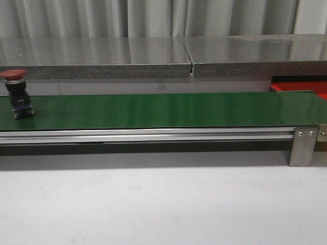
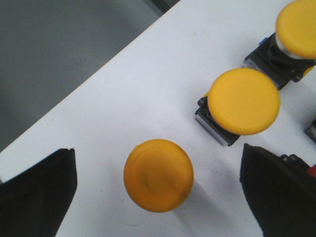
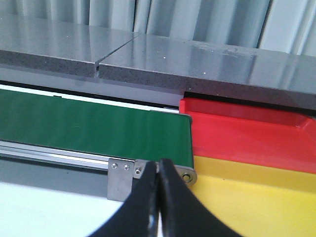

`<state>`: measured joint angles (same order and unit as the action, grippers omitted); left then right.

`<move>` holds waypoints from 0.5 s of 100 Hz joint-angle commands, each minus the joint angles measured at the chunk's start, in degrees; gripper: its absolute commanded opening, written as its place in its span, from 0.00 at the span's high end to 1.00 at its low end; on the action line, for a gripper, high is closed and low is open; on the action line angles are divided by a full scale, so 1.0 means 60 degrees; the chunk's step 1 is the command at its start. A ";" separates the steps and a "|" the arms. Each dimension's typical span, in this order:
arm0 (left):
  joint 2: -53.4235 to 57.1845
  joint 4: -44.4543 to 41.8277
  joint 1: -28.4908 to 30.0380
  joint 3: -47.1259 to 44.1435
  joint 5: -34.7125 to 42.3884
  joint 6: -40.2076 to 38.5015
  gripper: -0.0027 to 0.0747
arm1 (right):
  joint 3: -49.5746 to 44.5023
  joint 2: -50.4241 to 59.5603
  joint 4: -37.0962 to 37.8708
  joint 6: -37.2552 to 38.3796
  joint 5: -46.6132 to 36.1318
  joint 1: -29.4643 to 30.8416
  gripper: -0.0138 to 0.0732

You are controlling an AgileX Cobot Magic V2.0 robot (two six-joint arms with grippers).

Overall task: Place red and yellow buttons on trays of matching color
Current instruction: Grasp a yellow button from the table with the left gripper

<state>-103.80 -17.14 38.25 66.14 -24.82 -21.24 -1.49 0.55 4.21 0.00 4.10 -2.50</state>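
Note:
A red button (image 1: 14, 92) with a domed cap and dark body stands upright on the green belt (image 1: 163, 109) at its far left. In the left wrist view, three yellow buttons stand on a white surface: one (image 2: 158, 175) between my open left gripper's fingers (image 2: 42, 190), untouched, another (image 2: 243, 101) beside it and a third (image 2: 296, 27) at the corner. My right gripper (image 3: 159, 170) is shut and empty, near the belt's right end. Beyond it lie the red tray (image 3: 247, 136) and the yellow tray (image 3: 256, 197). A sliver of the red tray (image 1: 301, 88) shows in the front view.
A grey stone ledge (image 1: 153, 56) runs behind the belt. The belt's aluminium rail (image 1: 143, 135) and end bracket (image 1: 302, 145) face the white table (image 1: 153, 204). The white surface's edge (image 2: 98, 69) drops to a grey floor.

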 commanded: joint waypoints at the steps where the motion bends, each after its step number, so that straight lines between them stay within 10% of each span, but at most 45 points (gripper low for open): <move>1: 0.0093 -0.0088 0.0012 0.0374 0.0202 -0.0119 0.12 | 0.0090 0.0137 0.0101 -0.0071 -0.0799 -0.0009 0.91; 32: -0.0375 -0.0105 0.0012 0.0412 0.0260 -0.0119 0.17 | 0.0090 0.0137 0.0101 -0.0071 -0.0799 -0.0009 0.91; 50: -0.0353 -0.0105 0.0012 0.0434 0.0260 -0.0119 0.55 | 0.0090 0.0137 0.0101 -0.0071 -0.0799 -0.0009 0.91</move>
<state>-108.66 -17.36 38.25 67.02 -25.39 -21.24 -1.49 0.55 4.21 0.00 4.10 -2.50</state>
